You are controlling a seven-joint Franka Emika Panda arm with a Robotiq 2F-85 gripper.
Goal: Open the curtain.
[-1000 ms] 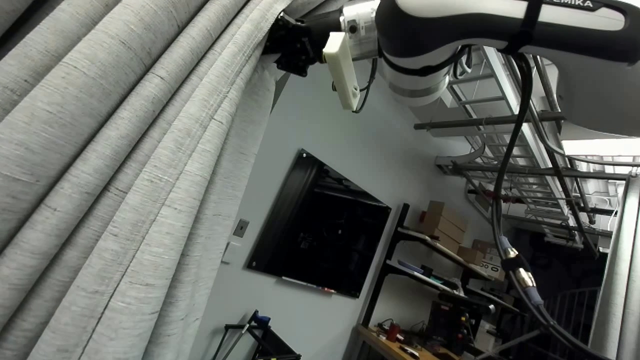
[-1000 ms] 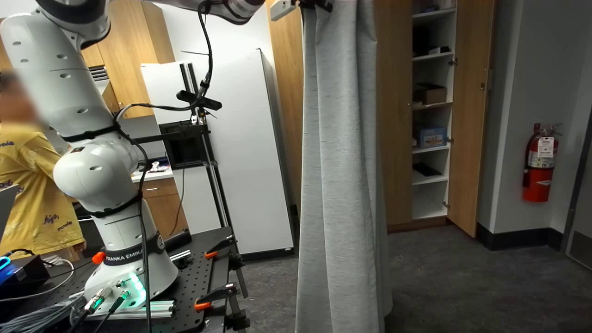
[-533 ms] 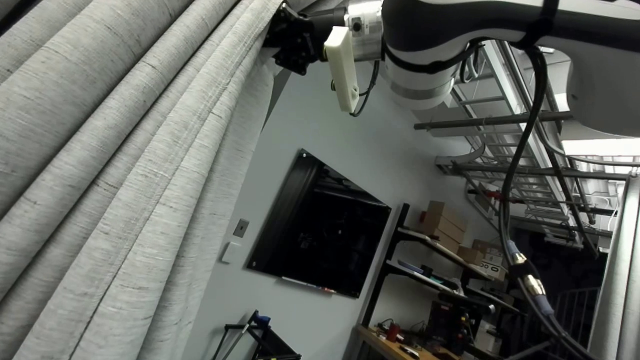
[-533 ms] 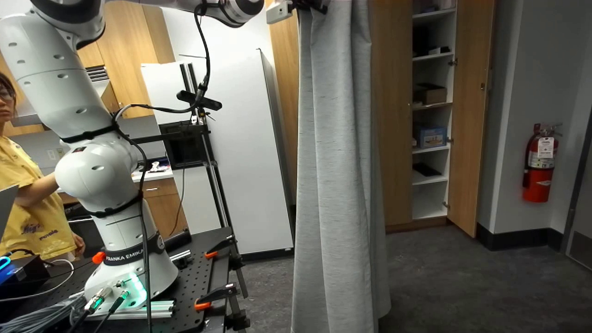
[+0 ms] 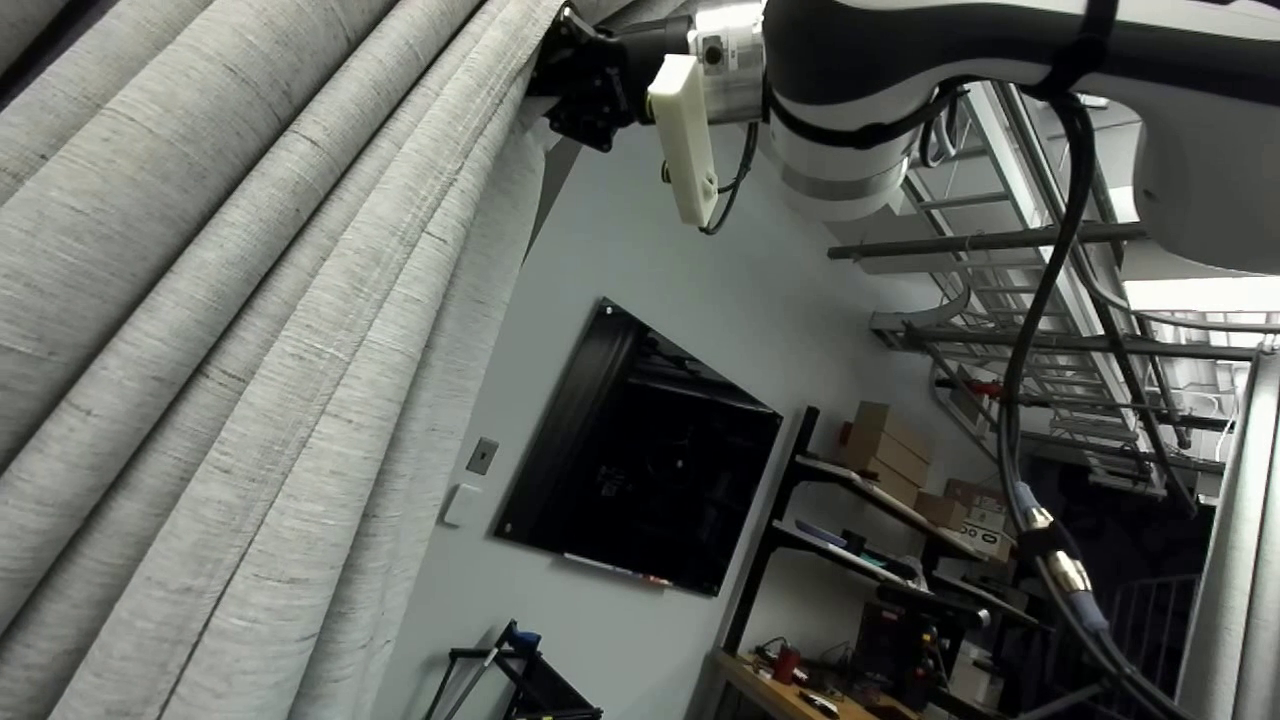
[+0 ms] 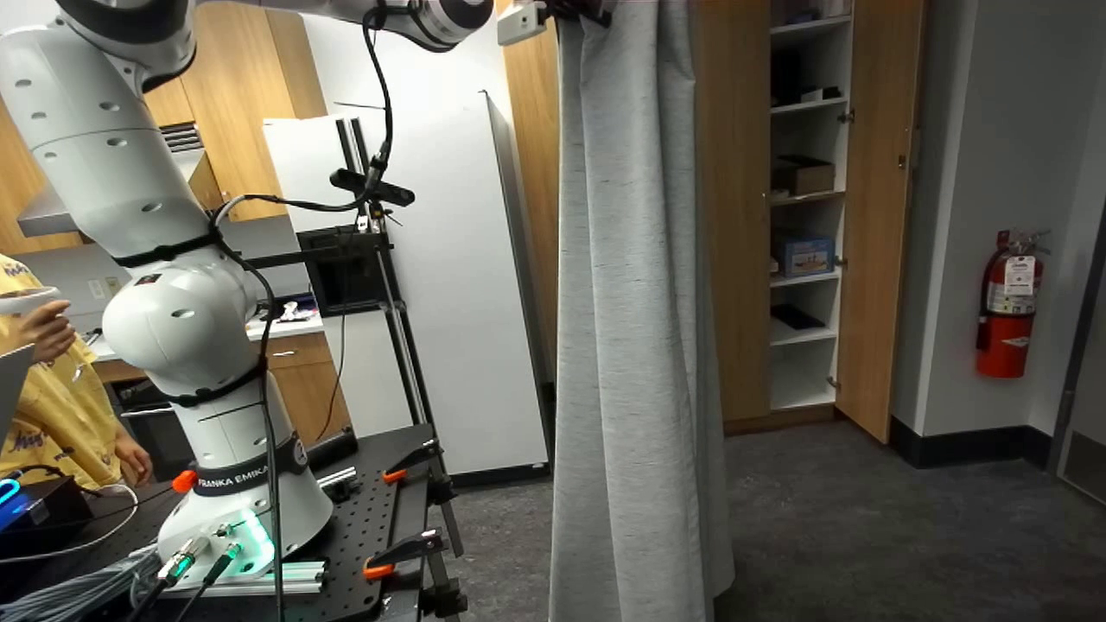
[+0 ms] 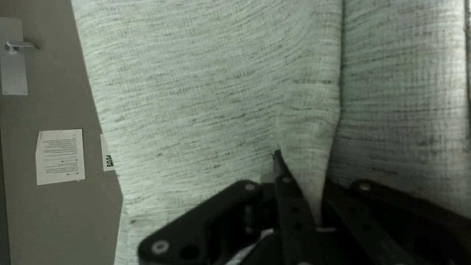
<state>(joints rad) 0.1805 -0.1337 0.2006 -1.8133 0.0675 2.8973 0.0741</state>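
The curtain is a huge light-grey woven drape with deep pleats. It hangs on the left in an exterior view [image 5: 300,330] and in the middle in an exterior view [image 6: 631,345]. It fills most of the wrist view [image 7: 206,92]. My black gripper [image 7: 303,176] has its fingers on either side of a narrow fold and pinches it. The right fingertip is hidden behind the fabric. In both exterior views the gripper is high at the curtain's edge, with fingertips partly hidden by cloth [image 5: 560,75], [image 6: 592,10].
A black wall screen [image 5: 650,450] and shelves [image 5: 870,490] stand beyond the curtain. A white panel [image 6: 467,285] and an open wooden cabinet [image 6: 877,216] are behind it. A person in yellow [image 6: 52,406] stands behind the arm base. A fire extinguisher [image 6: 1007,302] hangs on the wall.
The gripper and the held curtain edge moved slightly towards the arm's base, then stopped. The lower curtain sways a little. The person behind the arm has moved.
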